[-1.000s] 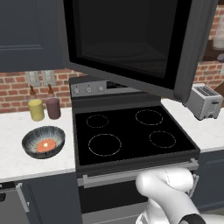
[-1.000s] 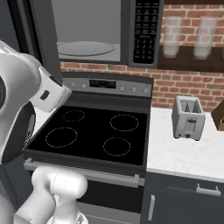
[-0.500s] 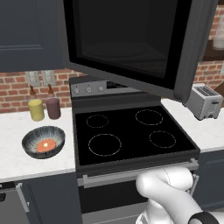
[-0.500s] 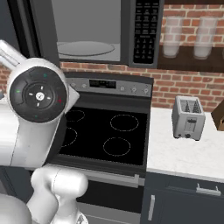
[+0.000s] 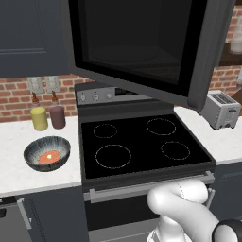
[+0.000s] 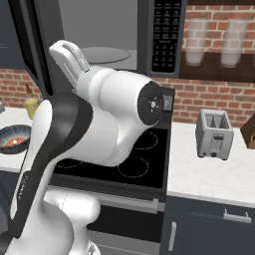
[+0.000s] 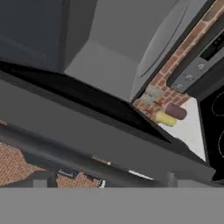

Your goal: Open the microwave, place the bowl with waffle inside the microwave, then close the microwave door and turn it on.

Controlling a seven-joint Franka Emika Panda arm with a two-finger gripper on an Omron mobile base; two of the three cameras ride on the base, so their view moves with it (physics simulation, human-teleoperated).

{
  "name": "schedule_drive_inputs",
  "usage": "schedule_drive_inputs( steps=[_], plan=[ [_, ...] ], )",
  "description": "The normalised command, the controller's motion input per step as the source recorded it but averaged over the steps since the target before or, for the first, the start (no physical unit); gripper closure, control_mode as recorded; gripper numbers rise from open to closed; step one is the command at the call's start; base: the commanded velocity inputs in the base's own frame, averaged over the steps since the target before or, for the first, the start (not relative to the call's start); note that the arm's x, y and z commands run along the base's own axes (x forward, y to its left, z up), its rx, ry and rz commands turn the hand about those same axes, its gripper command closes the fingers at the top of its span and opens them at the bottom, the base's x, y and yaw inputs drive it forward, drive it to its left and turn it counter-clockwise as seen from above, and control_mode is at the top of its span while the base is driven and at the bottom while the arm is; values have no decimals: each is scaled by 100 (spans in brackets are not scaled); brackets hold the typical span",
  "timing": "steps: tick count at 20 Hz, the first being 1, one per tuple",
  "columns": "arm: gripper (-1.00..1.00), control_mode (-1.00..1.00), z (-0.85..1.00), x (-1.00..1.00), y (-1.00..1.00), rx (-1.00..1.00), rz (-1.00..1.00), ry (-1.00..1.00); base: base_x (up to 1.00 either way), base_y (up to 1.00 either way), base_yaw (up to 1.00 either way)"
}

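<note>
The microwave (image 6: 99, 30) hangs over the stove, its light grey cavity and glass turntable (image 6: 102, 54) exposed and its button panel (image 6: 166, 35) on the right. The microwave door (image 5: 137, 47) stands swung wide open towards me. In the hand view the door (image 7: 87, 131) is very close, with its long dark bar handle (image 7: 65, 157) crossing the bottom. Nothing sits between my gripper's jaws, which are open. The dark blue-grey bowl (image 5: 47, 153) rests on the left counter with the orange waffle (image 5: 49, 156) inside; the bowl (image 6: 12, 139) also shows at the left edge of the right base view.
A black stove (image 5: 142, 144) lies below the microwave. A yellow jar (image 5: 39, 118) and a maroon jar (image 5: 57, 116) stand behind the bowl by the brick wall. A toaster (image 6: 214, 133) sits on the right counter. My arm (image 6: 114, 114) bulks over the stove's left side.
My arm has swung across the right base view and now stands larger and further right over the stove. The door, bowl and waffle have not moved.
</note>
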Motion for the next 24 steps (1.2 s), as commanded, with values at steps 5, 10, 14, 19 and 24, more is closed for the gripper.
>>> schedule_drive_inputs(
  steps=[5, 10, 14, 19, 24],
  plan=[
    [-100, -100, -3, 27, -63, 40, 28, -9, 0, 0, 0],
    [-100, -100, -6, 63, 10, 20, 16, 0, 0, 0, 0],
    [-100, -100, -25, 64, 62, 1, 7, 1, 0, 0, 0],
    [-100, -100, -15, 48, 38, 0, 3, 2, 0, 0, 0],
    [-100, -100, 0, 5, 30, -5, 0, 2, 0, 0, 0]
  ],
)
